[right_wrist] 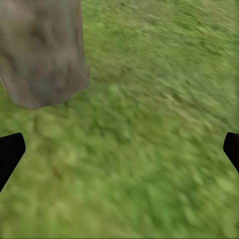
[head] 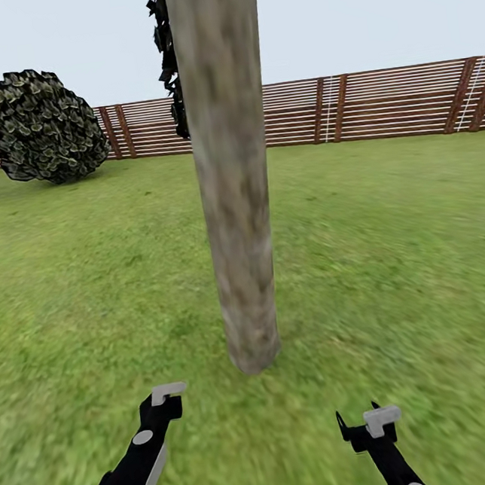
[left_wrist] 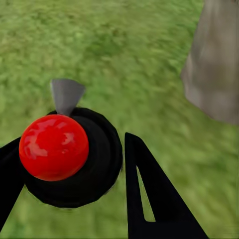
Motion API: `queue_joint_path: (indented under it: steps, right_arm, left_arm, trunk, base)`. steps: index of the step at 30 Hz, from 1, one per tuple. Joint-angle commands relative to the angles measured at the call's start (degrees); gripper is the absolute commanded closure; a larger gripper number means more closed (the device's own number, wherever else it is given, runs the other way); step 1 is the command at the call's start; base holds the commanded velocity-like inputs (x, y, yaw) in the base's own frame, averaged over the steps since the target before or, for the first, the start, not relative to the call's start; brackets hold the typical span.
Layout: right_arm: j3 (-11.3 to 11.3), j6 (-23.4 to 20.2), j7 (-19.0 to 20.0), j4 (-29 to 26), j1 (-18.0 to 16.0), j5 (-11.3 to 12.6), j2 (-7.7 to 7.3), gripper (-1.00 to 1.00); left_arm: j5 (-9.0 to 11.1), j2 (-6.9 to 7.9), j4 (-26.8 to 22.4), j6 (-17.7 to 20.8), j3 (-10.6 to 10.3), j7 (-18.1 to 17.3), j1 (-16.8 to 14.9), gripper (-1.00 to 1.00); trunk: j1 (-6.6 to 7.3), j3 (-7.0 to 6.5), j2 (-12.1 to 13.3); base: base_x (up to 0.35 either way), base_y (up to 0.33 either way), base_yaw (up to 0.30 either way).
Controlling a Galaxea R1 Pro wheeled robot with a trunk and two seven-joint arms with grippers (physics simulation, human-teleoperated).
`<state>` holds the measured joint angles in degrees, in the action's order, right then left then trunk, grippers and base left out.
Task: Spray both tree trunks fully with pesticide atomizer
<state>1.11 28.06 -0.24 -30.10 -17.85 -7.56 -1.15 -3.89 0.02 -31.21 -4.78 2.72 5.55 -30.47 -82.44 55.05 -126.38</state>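
Between the left gripper's black fingers sits the pesticide atomizer: a glossy red ball cap on a round black body, with a grey nozzle tip poking out past it. The fingers close on the black body from both sides, so the left gripper is clamped on the atomizer. In the head view the same gripper is low and left of the tree trunk, a pale grey piece showing at its tip.

The right gripper carries nothing; its two black fingertips stand wide apart over bare lawn, the trunk base off to one side.

The trunk rises straight from the grass just ahead of both arms, mottled grey-brown, with dark foliage high beside it. A round bush and the wooden slat fence lie well beyond.

Judgement: the spraying step is in hand. The nozzle appears aimed at the grass left of the trunk, not at the bark. To do it well, the left wrist should swing toward the trunk, then sweep from base upward, and work round the far side, since full cover is asked.
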Motion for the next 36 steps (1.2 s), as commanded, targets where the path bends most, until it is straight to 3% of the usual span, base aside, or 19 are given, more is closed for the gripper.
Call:
queue_joint_path:
  steps: [1, 8, 15, 17, 20, 21, 22, 23, 24, 27, 30, 31, 33, 36]
  right_arm:
    - [0.12, 0.16, -0.03, 0.04, -0.05, -0.44, 0.01, -1.0]
    - [0.06, 0.15, 0.01, -0.01, -0.06, -0.54, 0.01, -1.0]
    - [-0.24, 0.15, 0.34, -0.2, -0.07, -0.68, 0.01, -1.0]
    - [-0.33, 0.07, 0.57, -0.37, -0.08, -0.71, 0.01, -1.0]
    - [-1.32, 0.0, 1.29, -0.72, -0.09, -1.3, 0.06, -1.0]
    - [-3.71, -0.07, 3.06, -1.27, -0.2, -2.44, 0.08, -1.0]
    - [-9.41, -1.07, 8.92, -3.63, -1.48, -4.54, 0.09, -1.0]
    - [-10.44, -2.77, 10.78, -5.09, -2.32, -4.85, 0.09, -1.0]
    - [-10.99, -5.71, 12.57, -6.58, -3.02, -5.01, 0.09, -1.0]
    - [-11.44, -11.96, 17.01, -9.22, -3.81, -5.13, 0.1, -1.0]
    - [-11.66, -17.76, 24.21, -12.42, -4.21, -5.22, 0.08, -1.0]
    - [-11.81, -19.72, 29.71, -15.27, -4.4, -5.29, 0.11, -1.0]
    - [-12.68, -21.1, 33.18, -17.97, -4.81, -5.34, 0.78, -1.0]
    - [-14.99, -23.76, 34.66, -19.62, -5.57, -5.31, 1.38, -1.0]
  left_arm:
    - [-0.42, -0.02, 0.06, -0.16, 0.09, 0.14, -0.03, 1.0]
    - [-0.42, 0.06, 0.09, -0.17, 0.17, 0.03, 0.01, 1.0]
    - [-0.92, 0.0, 0.02, -0.1, -0.12, -0.24, 0.3, 1.0]
    - [-0.99, 0.13, 0.1, -0.03, -1.13, -0.39, 0.32, 1.0]
    - [-1.14, 0.49, 0.13, 0.03, -4.76, -2.29, 0.32, 1.0]
    - [-1.22, 1.08, 0.12, 0.14, -7.61, -5.02, 0.32, 1.0]
    - [-1.3, 4.23, 0.14, 0.27, -11.29, -11.96, 0.03, 1.0]
    - [-1.32, 5.83, 0.12, 0.29, -11.95, -15.5, -0.04, 1.0]
    - [-1.49, 7.27, 0.14, 0.34, -12.29, -19.99, -0.12, 1.0]
    - [-2.75, 9.67, 0.2, 0.52, -12.54, -29.19, -0.17, 1.0]
    - [-5.77, 12.37, 0.31, 0.72, -12.51, -39.35, -0.26, 1.0]
    - [-8.18, 13.31, 0.56, 0.84, -12.49, -44.84, -0.28, 1.0]
    - [-10.87, 13.57, 0.72, 1.03, -12.48, -48.52, -0.28, 1.0]
    - [-14.21, 13.66, 0.66, 1.33, -12.4, -52.02, -0.29, 1.0]
  trunk:
    - [-0.01, 0.05, -0.02]
    - [-0.01, 0.05, -0.02]
    - [-0.01, 0.05, -0.02]
    - [-0.01, 0.05, -0.02]
    - [-0.01, 0.05, -0.02]
    - [-0.01, 0.05, -0.02]
    - [-0.01, 0.05, -0.02]
    - [-0.01, 0.05, -0.02]
    - [-0.01, 0.05, -0.02]
    - [-0.01, 0.05, -0.02]
    - [-0.01, 0.05, -0.02]
    - [-0.01, 0.05, -0.02]
    - [-0.01, 0.05, -0.02]
    - [-0.01, 0.05, -0.02]
  base:
    - [0.243, -0.059, 0.0]
    - [0.262, -0.075, 0.0]
    - [0.043, -0.012, 0.0]
    - [0.005, -0.001, 0.0]
    - [0.002, -0.001, 0.0]
    - [0.0, 0.0, 0.0]
    - [0.0, 0.0, 0.0]
    - [0.0, 0.0, 0.0]
    - [0.0, 0.0, 0.0]
    - [0.0, 0.0, 0.0]
    - [0.0, 0.0, 0.0]
    - [0.0, 0.0, 0.0]
    - [0.0, 0.0, 0.0]
    - [0.0, 0.0, 0.0]
